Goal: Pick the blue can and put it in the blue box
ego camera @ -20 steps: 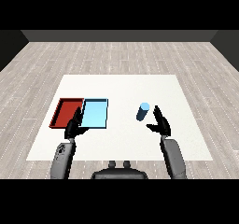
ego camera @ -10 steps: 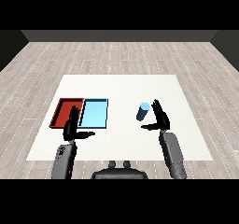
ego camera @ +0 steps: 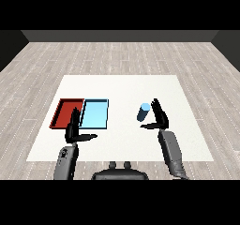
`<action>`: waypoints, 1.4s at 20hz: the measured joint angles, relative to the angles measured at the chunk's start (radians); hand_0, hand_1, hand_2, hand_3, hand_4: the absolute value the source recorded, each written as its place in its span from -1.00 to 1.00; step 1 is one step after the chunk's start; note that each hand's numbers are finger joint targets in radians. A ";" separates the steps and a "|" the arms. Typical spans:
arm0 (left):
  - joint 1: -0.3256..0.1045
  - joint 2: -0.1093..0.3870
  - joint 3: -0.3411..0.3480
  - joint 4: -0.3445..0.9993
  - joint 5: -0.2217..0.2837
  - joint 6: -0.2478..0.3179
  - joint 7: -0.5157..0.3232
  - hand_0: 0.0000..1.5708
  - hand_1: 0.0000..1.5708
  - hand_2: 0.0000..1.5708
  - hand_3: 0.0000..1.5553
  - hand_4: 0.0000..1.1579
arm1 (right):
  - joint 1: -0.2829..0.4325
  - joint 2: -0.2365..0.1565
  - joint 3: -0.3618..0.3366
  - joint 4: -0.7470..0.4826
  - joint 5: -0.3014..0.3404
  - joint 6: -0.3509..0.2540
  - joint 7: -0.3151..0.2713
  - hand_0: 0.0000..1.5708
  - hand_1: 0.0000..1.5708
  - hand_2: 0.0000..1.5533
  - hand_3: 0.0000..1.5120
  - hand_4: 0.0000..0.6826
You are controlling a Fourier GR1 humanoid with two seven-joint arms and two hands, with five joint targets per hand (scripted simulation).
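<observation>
Near the counter's (ego camera: 122,83) left edge we see the red tray (ego camera: 63,114) with the light blue tray (ego camera: 95,114) touching its right side. Our left hand (ego camera: 74,129) hovers at their near edge, fingers relaxed and spread, holding nothing. Toward the right edge, the blue can (ego camera: 144,112) stands upright, just left of our right hand (ego camera: 159,118), whose fingers stand straight and wide beside it, thumb below.

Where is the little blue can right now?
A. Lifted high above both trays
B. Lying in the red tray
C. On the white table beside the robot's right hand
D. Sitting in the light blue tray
C. The blue can is out on the white table, right beside the open right hand and well apart from the light blue tray and red tray.
</observation>
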 measured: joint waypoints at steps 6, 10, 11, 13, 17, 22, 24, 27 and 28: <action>-0.011 -0.003 -0.004 0.023 -0.013 0.004 -0.023 -1.00 -1.00 -1.00 -1.00 -1.00 | -0.008 -0.012 -0.016 0.013 -0.002 0.002 -0.001 -1.00 -1.00 -1.00 -1.00 -1.00; -0.001 0.018 0.017 0.013 0.004 -0.017 -0.024 -1.00 -1.00 -1.00 -1.00 -1.00 | -0.027 -0.004 -0.019 0.066 0.010 -0.013 -0.018 -1.00 -1.00 -1.00 -1.00 -1.00; 0.003 0.019 0.018 0.017 0.001 -0.017 -0.035 -1.00 -1.00 -1.00 -1.00 -1.00 | -0.025 -0.004 -0.022 0.066 0.005 -0.011 -0.014 -1.00 -1.00 -1.00 -1.00 -1.00; 0.003 0.016 0.013 -0.001 -0.002 -0.012 -0.019 -1.00 -1.00 -1.00 -1.00 -1.00 | -0.014 -0.011 -0.031 0.052 -0.011 -0.001 -0.003 -1.00 -1.00 -1.00 -1.00 -1.00; -0.021 0.013 0.021 0.041 -0.012 0.000 -0.031 -1.00 -1.00 -1.00 -1.00 -1.00 | -0.038 -0.004 -0.042 0.109 -0.014 -0.014 -0.005 -1.00 -1.00 -1.00 -1.00 -1.00; -0.011 0.007 0.019 0.050 -0.004 -0.009 -0.044 -1.00 -1.00 -1.00 -1.00 -1.00 | -0.126 -0.023 -0.079 0.267 -0.020 -0.017 -0.028 -1.00 -1.00 -1.00 -1.00 -1.00; -0.026 0.005 0.020 0.054 -0.005 -0.002 -0.032 -1.00 -1.00 -1.00 -1.00 -1.00 | -0.166 -0.025 -0.087 0.337 -0.012 -0.026 -0.051 -1.00 -1.00 -1.00 -1.00 -1.00; -0.010 0.004 0.008 0.055 -0.019 0.005 -0.048 -1.00 -1.00 -1.00 -1.00 -1.00 | -0.207 -0.021 -0.095 0.396 -0.012 -0.043 -0.059 -1.00 -1.00 -1.00 -1.00 -1.00; -0.009 0.008 0.010 0.050 -0.021 0.006 -0.043 -1.00 -1.00 -1.00 -1.00 -1.00 | -0.223 -0.023 -0.101 0.425 -0.014 -0.042 -0.065 -1.00 -1.00 -1.00 -1.00 -1.00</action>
